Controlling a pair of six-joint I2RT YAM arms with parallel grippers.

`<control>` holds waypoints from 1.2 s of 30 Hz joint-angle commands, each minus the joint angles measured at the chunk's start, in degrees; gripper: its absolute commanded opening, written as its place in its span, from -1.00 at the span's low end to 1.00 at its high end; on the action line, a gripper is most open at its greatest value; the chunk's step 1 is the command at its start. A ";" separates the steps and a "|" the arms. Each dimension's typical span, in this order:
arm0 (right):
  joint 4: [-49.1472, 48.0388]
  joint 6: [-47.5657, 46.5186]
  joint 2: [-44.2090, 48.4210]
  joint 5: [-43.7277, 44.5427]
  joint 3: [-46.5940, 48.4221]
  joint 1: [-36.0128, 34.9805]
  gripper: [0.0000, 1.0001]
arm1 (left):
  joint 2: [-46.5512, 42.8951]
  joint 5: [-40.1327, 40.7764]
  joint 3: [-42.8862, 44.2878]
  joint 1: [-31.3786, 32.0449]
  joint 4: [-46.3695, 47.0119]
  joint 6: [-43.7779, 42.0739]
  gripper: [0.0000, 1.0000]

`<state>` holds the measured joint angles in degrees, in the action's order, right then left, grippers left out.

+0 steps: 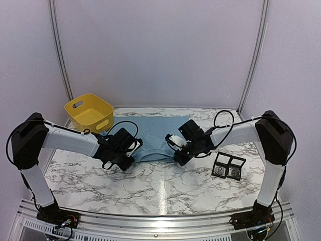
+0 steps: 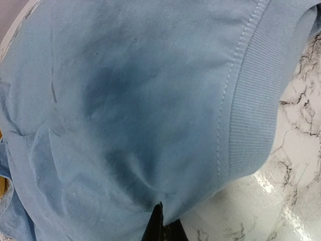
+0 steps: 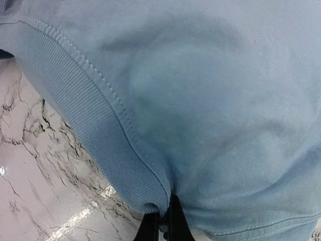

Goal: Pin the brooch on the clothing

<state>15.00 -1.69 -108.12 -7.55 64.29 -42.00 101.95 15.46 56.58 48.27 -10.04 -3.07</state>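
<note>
The light blue T-shirt [image 1: 155, 131] lies at the back middle of the marble table, with no lettering showing. My left gripper [image 1: 126, 161] is shut on the fabric at its near edge, next to the ribbed collar [image 2: 251, 125]; the shirt [image 2: 130, 100] fills the left wrist view above the gripper [image 2: 163, 221]. My right gripper [image 1: 179, 159] is shut on the shirt beside the ribbed collar [image 3: 85, 115], as the right wrist view shows [image 3: 163, 217]. An open black case [image 1: 228, 166] on the right holds two round brooches.
A yellow basket [image 1: 90, 113] stands at the back left, touching the shirt's left side. The marble table [image 1: 160, 188] stretches in front of both grippers. White walls and two poles close off the back.
</note>
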 commanded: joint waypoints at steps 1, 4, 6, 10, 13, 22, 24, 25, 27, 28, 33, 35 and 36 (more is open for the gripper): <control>5.66 -1.47 2.98 0.04 3.79 -0.19 -1.00 | -8.01 -1.32 -2.35 -0.08 1.09 0.42 -1.00; 13.03 -2.86 6.81 -2.03 6.40 -0.24 -1.00 | -14.04 -5.51 -1.81 -0.11 -4.61 1.79 -1.00; 18.36 -3.51 9.92 -4.89 6.90 -0.26 -1.00 | -18.75 -8.64 -2.44 0.09 -8.62 3.56 -1.00; 28.60 -2.14 15.70 -13.46 4.13 -1.64 -1.00 | -27.63 -14.33 -5.33 1.48 -16.60 11.80 -1.00; 31.92 0.95 18.42 -18.84 -0.02 -5.54 -1.00 | -31.55 -18.07 -7.68 4.04 -22.84 18.75 -1.00; 33.13 6.71 16.71 -33.21 -8.83 -13.54 -1.00 | -31.37 -27.50 -10.36 11.36 -34.67 31.71 -1.00; 34.19 5.92 15.48 -34.93 -8.94 -14.45 -0.95 | -30.82 -30.36 -11.53 12.99 -36.57 32.51 -1.00; 34.30 5.62 15.06 -35.02 -8.57 -14.58 -0.88 | -30.78 -31.25 -11.72 13.71 -37.25 32.73 -1.00; 34.45 4.85 14.56 -35.26 -7.14 -14.60 -0.68 | -30.65 -32.95 -11.79 14.90 -38.49 32.59 -1.00; 34.52 4.37 14.41 -35.47 -6.18 -14.60 -0.47 | -30.34 -33.66 -11.60 15.33 -39.16 32.23 -0.87; 35.67 2.59 16.02 -35.55 0.47 -11.83 0.06 | -31.78 -28.94 -7.99 15.78 -40.08 30.21 0.37; 35.49 3.31 18.07 -32.55 2.55 -7.88 0.13 | -34.35 -22.35 -3.94 13.85 -39.88 30.26 0.57; 34.81 4.76 18.78 -28.63 3.22 -5.39 0.13 | -35.81 -17.61 -2.89 11.72 -39.57 30.48 0.59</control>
<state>50.04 1.93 -93.30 -41.65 62.63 -53.95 71.07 -13.78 47.22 63.53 -48.25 27.73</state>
